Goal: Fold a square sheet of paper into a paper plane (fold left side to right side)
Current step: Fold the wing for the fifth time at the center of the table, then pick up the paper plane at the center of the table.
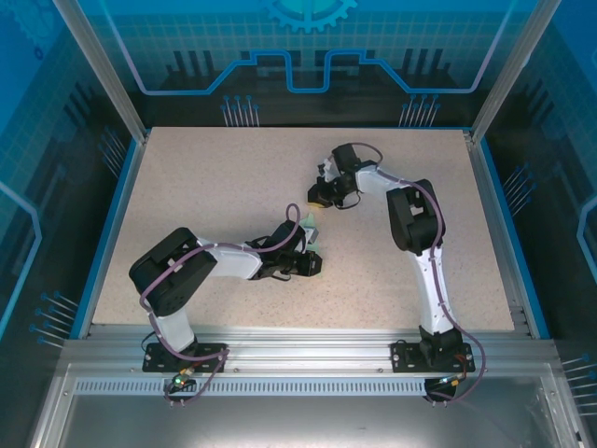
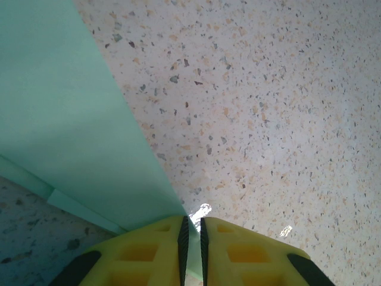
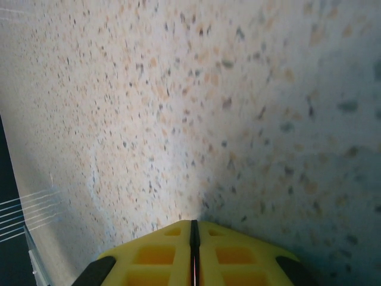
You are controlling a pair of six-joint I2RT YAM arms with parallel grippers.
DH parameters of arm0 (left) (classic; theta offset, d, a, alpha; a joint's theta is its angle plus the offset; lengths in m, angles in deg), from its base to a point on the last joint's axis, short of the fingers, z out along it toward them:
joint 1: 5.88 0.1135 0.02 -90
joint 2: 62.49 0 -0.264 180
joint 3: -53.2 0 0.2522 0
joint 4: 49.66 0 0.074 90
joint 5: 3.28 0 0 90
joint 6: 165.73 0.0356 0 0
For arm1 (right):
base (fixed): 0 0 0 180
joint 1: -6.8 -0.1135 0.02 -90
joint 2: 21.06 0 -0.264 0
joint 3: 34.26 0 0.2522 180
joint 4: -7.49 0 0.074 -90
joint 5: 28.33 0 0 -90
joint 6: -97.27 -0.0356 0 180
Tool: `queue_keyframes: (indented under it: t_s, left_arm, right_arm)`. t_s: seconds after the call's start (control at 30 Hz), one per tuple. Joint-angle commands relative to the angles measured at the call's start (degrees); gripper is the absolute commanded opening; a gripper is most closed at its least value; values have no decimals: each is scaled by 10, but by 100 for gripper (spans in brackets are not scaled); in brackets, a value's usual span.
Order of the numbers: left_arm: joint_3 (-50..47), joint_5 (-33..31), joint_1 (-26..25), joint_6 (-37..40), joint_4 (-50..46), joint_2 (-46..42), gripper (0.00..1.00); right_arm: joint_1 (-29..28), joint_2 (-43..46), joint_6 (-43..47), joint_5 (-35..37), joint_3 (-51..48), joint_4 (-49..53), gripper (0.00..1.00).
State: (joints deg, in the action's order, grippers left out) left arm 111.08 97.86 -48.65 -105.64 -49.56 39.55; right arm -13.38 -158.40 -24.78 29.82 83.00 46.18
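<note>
The square sheet of paper (image 2: 71, 119) fills the upper left of the left wrist view: pale mint, raised on a slant off the speckled surface (image 2: 268, 107). A second edge shows under it at lower left, so it looks partly doubled over. Its lower corner runs down into the left pincer (image 2: 191, 238), whose yellow fingers (image 2: 149, 253) stand almost together, a thin slit between them, nipping the paper. In the top view the sheet sits near the middle of the frame, at the tip of the left arm. The right pincer (image 3: 194, 238) is closed tight on nothing, tips down close to bare surface; in the top view it sits up and to the right of the sheet, near but apart. Judged step: the side-over-side fold is under way, with the held edge being carried across and no crease pressed yet. The next move calls for laying that edge squarely on the opposite edge before letting go. The closed right pincer looks well placed to pin or press the fold. Main risk: thin paper skews or slips.
</note>
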Motion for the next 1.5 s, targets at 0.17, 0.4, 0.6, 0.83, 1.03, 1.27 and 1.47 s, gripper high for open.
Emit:
queue_keyframes:
  t_s: [0.17,0.4,0.6,0.83,1.03,1.27,1.47]
  left_arm:
    - [-13,14,-11,3,-92,-50,24]
    - [46,22,6,20,-144,-158,43]
    - [18,-84,39,-8,-160,-275,57]
    - [-52,-337,47,-99,-257,-400,72]
    - [-97,-373,48,-133,-287,-467,76]
    - [-101,-384,49,-133,-307,-490,77]
    - [-97,-385,48,-128,-311,-490,78]
  right_arm:
    - [30,55,23,30,-16,17,19]
    - [48,209,71,86,-142,20,40]
    - [34,330,80,130,-277,21,53]
    - [-84,388,64,215,-374,24,68]
    - [-165,339,38,285,-346,45,69]
    - [-187,274,35,334,-289,91,44]
    - [-191,306,45,315,-287,99,0]
